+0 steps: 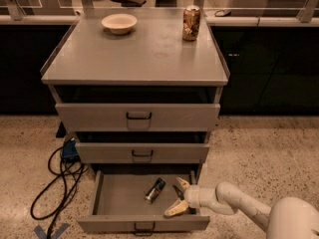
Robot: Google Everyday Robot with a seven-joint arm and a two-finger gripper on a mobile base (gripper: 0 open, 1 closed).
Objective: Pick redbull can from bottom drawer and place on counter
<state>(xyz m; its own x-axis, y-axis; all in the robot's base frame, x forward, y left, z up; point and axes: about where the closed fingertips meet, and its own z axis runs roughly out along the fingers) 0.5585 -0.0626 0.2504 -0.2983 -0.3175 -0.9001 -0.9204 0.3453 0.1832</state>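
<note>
The redbull can [155, 190] lies on its side inside the open bottom drawer [143, 223], near the middle. My gripper [177, 198] is open, reaching into the drawer from the right, its fingertips just right of the can and apart from it. The white arm [234, 200] comes in from the lower right. The counter [134, 54] is the flat grey cabinet top above the drawers.
A white bowl [119, 23] and a wider brown-gold can [191, 23] stand at the back of the counter. The two shallower drawers [139, 117] above stick out slightly. A black cable [57, 183] loops on the floor at the left.
</note>
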